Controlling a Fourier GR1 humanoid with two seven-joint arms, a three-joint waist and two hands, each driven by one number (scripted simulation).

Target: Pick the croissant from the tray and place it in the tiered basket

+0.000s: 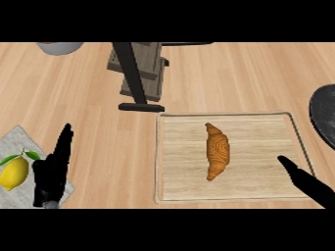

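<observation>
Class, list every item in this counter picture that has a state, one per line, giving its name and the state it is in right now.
croissant: lying flat on the tray, untouched
tray: flat on the counter, holding only the croissant
lemon: resting on the grey cloth
grey cloth: spread flat
left hand: open, fingers straight, holding nothing
right hand: open, over the tray's right edge, holding nothing
tiered basket: standing upright

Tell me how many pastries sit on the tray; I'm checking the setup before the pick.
1. A single golden-brown curved croissant lies lengthwise near the middle of the pale wooden square tray. Nothing on the tray could hide another.
</observation>
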